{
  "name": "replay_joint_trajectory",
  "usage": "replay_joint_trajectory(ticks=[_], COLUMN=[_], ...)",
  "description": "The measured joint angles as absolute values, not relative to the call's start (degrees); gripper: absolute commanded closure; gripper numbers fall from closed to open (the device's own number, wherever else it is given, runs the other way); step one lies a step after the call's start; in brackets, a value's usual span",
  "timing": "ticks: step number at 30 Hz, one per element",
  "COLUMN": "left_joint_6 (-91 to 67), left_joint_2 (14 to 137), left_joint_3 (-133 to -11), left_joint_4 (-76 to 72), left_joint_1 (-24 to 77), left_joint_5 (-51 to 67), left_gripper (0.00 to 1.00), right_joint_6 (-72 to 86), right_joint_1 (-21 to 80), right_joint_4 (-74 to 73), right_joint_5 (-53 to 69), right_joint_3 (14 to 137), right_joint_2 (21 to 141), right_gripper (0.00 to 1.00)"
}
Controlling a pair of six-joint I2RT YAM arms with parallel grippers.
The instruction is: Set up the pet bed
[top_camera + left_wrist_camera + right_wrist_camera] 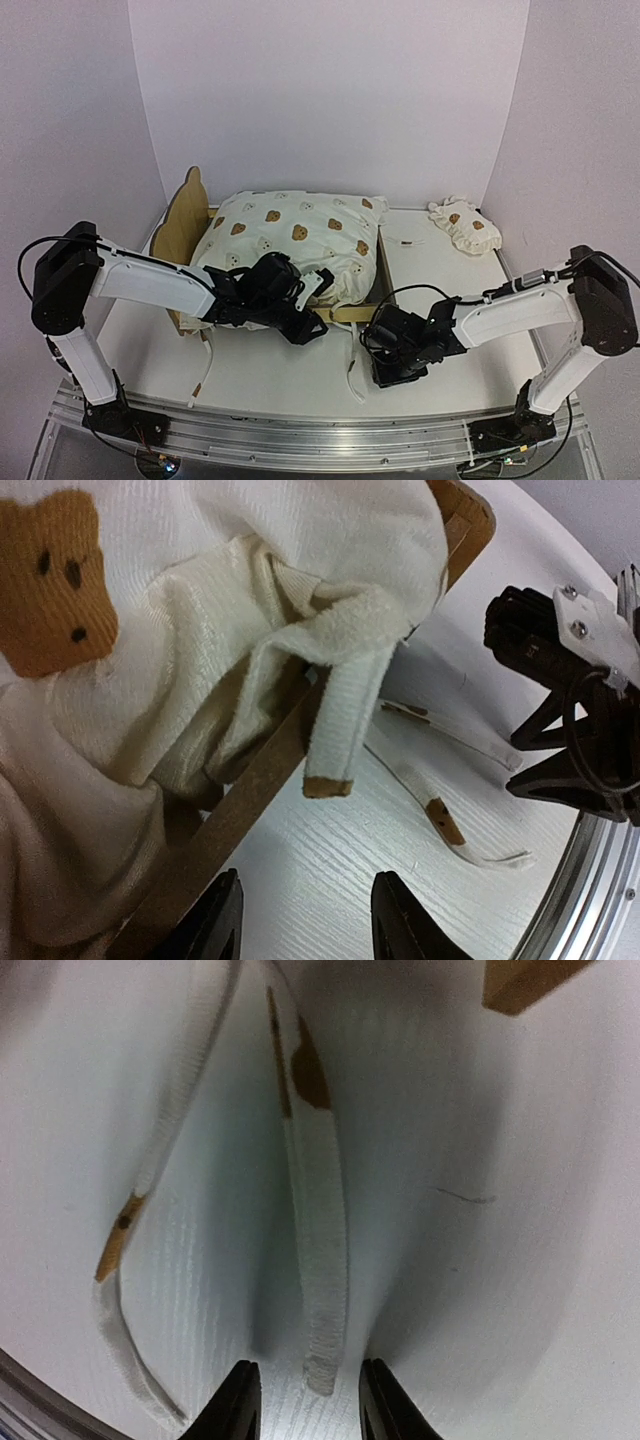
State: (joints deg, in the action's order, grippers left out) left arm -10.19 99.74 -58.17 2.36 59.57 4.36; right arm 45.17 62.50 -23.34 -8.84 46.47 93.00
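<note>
Pet bed [185, 228], a low light-wood frame with a tall curved headboard, stands left of centre on the white wood-grain table [260, 372], headboard to the left. The overhead view shows it almost wholly covered by a large cream bear-print cushion [290, 240]; only the headboard, the right side rail and part of the near rail are exposed.

The left wrist view adds the near rail [250, 800] at close range, with cushion fabric bulging over it and one cream tie string [345, 720] hanging across it. The left gripper [305, 920] hovers at this rail, jaws parted over bare table and gripping nothing; one finger is just beside the rail. The right gripper appears at the right edge of this view.

The right wrist view shows only a corner of the frame [525, 980] and two tie strings on the table. The end of the broader string [320, 1260] lies between the parted fingertips of the right gripper [310, 1400], unclamped.

A small cream bear-print pillow [463, 225], seen only from overhead, lies at the far right.
</note>
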Motion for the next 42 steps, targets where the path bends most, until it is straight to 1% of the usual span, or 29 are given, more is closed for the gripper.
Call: replay_joint_trajectory(ticks=[2,3,4,11,15,17,19,22,24,26,30,34,38,42], left_joint_6=[-11.43,-12.08,-12.54,-14.02,-13.98,-13.98,-13.90,-13.24,-12.76,-12.41,-11.73,-10.88,-9.13,-8.19], left_joint_2=[99.76,99.79,99.81,100.53,101.12,101.55,101.86,102.78,103.33,103.75,103.83,103.83,103.75,102.92], left_joint_3=[-58.17,-58.17,-58.18,-58.92,-59.01,-59.29,-59.46,-60.01,-60.43,-60.96,-61.48,-61.72,-63.17,-63.77], left_joint_4=[1.20,0.66,0.10,-2.91,-4.03,-4.42,-4.76,-6.31,-7.28,-7.85,-8.44,-8.36,-6.74,-5.71], left_joint_1=[59.66,59.80,59.91,60.49,60.59,60.71,60.75,60.75,60.70,60.64,60.60,60.55,60.40,60.31], left_joint_5=[3.75,3.42,3.22,3.40,3.45,3.37,3.25,2.95,2.56,2.28,2.23,3.05,7.75,13.49], left_gripper=[0.57,0.57,0.58,0.58,0.59,0.62,0.68,0.84,0.93,0.99,1.00,1.00,1.00,1.00], right_joint_6=[45.61,45.82,46.30,45.35,41.76,39.96,38.05,35.83,34.08,32.28,28.80,25.65,23.56,22.29], right_joint_1=[63.17,63.38,63.60,63.63,62.83,62.37,61.76,60.83,60.19,59.67,58.39,55.27,50.51,46.52], right_joint_4=[-22.58,-22.30,-21.94,-22.99,-26.06,-27.57,-29.34,-31.91,-33.75,-35.06,-35.49,-32.10,-26.42,-20.47], right_joint_5=[-10.27,-11.03,-11.73,-14.88,-14.79,-14.19,-13.43,-12.43,-11.44,-10.30,-7.01,-2.01,4.26,11.26], right_joint_3=[46.19,45.94,45.52,42.35,43.14,44.47,46.32,48.28,49.54,51.28,55.47,57.72,57.78,57.85], right_joint_2=[93.19,93.21,93.11,88.81,83.70,81.50,79.40,76.44,74.74,74.22,74.62,76.01,79.01,84.95], right_gripper=[0.94,0.98,1.00,1.00,1.00,1.00,1.00,1.00,1.00,1.00,1.00,1.00,1.00,1.00])
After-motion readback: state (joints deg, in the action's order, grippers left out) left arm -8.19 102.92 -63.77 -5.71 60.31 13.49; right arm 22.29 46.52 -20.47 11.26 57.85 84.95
